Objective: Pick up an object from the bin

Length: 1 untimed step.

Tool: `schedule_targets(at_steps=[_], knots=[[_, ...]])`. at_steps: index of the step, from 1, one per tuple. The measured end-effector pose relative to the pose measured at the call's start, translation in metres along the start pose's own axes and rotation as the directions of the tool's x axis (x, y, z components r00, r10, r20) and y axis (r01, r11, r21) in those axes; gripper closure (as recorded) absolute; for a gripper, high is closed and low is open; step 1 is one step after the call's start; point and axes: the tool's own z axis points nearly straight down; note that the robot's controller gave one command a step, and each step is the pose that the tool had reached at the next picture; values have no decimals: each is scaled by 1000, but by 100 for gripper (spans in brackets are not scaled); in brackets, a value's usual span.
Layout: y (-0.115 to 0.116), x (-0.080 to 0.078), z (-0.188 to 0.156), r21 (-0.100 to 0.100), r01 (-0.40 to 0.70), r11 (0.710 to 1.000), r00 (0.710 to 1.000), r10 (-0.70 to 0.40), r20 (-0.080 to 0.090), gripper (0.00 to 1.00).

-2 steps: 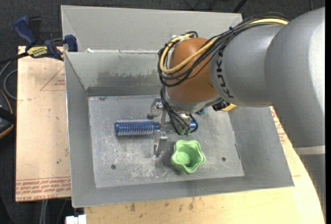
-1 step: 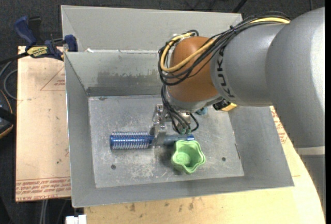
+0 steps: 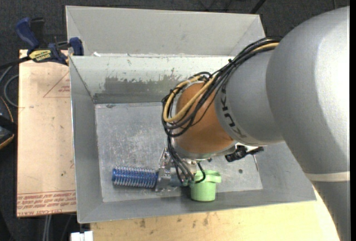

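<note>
We cannot tell our pincer's (image 3: 173, 177) state; between the blue ribbed plastic roller (image 3: 133, 177) and green plastic cup (image 3: 203, 190), it may shove either.

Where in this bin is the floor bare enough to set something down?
The floor is bare on the left, from the back wall down to the blue roller. A smaller patch lies right of the green cup. The front edge is crowded: roller, gripper and cup sit close together.

Grey arm (image 3: 300, 78), orange wrist cover (image 3: 200, 123), black-yellow cables (image 3: 245, 58)
</note>
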Motion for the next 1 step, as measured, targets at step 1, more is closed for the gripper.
schedule_targets(at_steps=[1], knots=[[6,-6,-124,-4,11,1000,1000,-11,13,100]])
